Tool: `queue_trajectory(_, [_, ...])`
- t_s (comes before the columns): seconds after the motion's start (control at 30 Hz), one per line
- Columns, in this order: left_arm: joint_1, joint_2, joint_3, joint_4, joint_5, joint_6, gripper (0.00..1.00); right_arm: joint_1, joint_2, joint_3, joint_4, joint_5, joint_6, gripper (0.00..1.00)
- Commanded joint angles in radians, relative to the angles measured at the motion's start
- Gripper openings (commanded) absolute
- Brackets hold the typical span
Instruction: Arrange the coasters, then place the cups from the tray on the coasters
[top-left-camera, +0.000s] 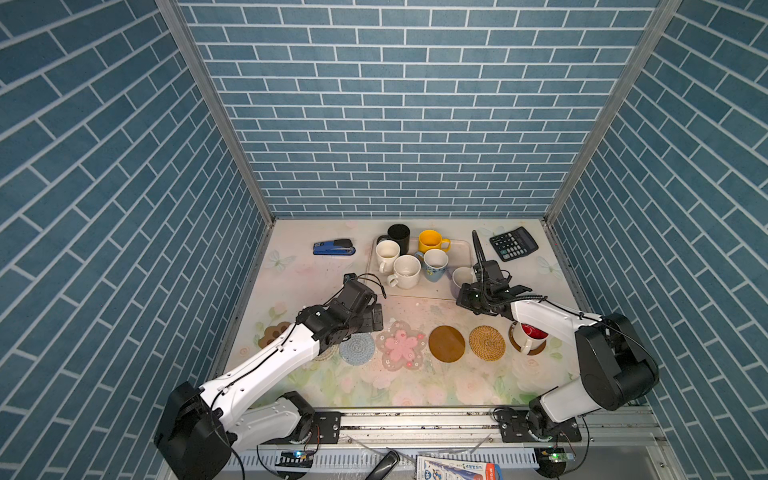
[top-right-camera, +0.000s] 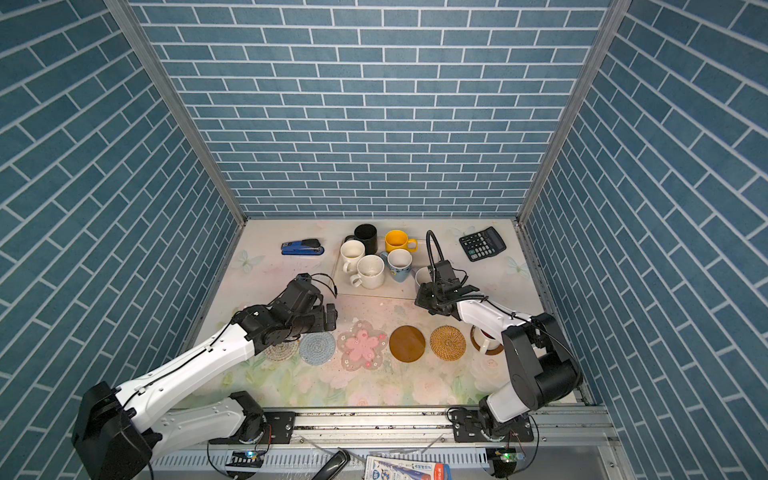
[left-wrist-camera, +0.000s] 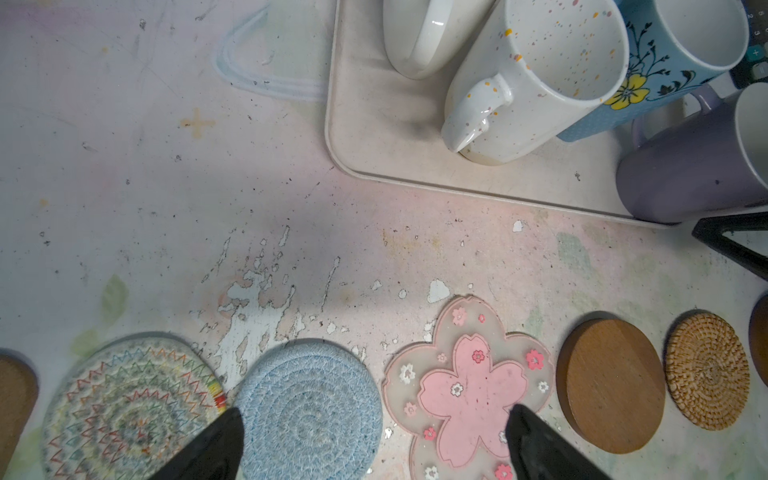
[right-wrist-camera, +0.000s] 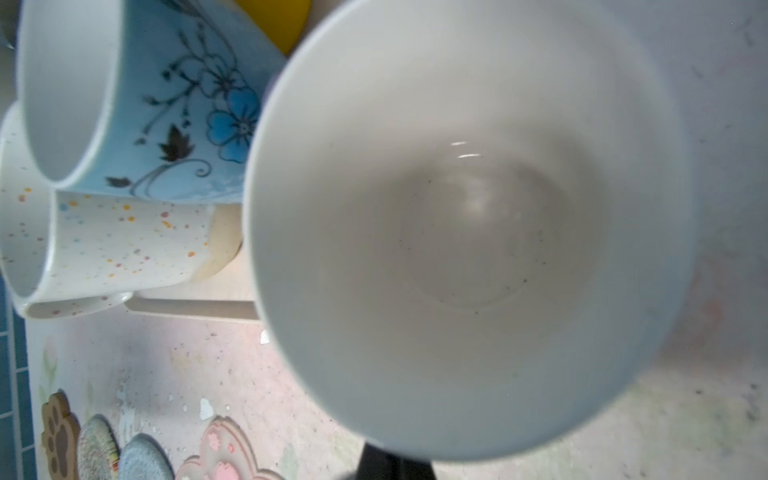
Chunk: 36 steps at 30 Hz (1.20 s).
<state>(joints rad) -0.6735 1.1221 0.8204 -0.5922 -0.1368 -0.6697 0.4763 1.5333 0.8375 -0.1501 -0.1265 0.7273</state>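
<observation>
Right hand (right-wrist-camera: 395, 457) is shut and empty beside the lavender ceramic mug (left-wrist-camera: 685, 174) on the cream rectangular tray (left-wrist-camera: 374, 124); likely slick, breakable.

On my feed I see a blue-and-black stapler (top-left-camera: 334, 247) lying near the far left corner of the pastel flower-printed table (top-left-camera: 316, 282). A black push-button calculator (top-left-camera: 513, 243) sits near its far right corner.
</observation>
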Motion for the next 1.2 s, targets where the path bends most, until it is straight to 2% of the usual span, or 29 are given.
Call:
queue_trajectory(0.0, [0.008, 0.000, -0.010, -0.009, -0.006, 0.002, 0.99, -0.007, 0.029, 0.034, -0.027, 0.033, -0.022, 0.00])
queue_trajectory(0.2, [0.013, -0.004, -0.011, -0.012, -0.011, 0.003, 0.99, -0.028, 0.055, 0.053, -0.038, 0.070, -0.041, 0.00])
queue_trajectory(0.67, [0.029, -0.018, -0.010, -0.029, -0.011, 0.005, 0.99, -0.088, 0.083, 0.087, -0.049, 0.056, -0.093, 0.00])
queue_trajectory(0.83, [0.032, -0.020, -0.010, -0.036, -0.013, 0.008, 0.99, -0.087, 0.053, 0.089, -0.090, 0.014, -0.148, 0.00])
queue_trajectory(0.97, [0.039, -0.019, -0.004, -0.043, -0.012, 0.014, 0.99, -0.088, -0.025, 0.083, -0.166, -0.007, -0.215, 0.00])
queue_trajectory(1.0, [0.041, -0.019, -0.003, -0.041, -0.011, 0.018, 0.99, -0.088, -0.047, 0.085, -0.190, -0.006, -0.232, 0.02])
queue_trajectory(1.1, [0.050, -0.010, 0.010, -0.047, -0.008, 0.028, 0.99, -0.088, -0.112, 0.108, -0.268, -0.031, -0.315, 0.25])
queue_trajectory(1.17, [0.058, -0.003, 0.021, -0.050, -0.003, 0.035, 0.99, -0.088, -0.130, 0.160, -0.335, -0.048, -0.370, 0.36])
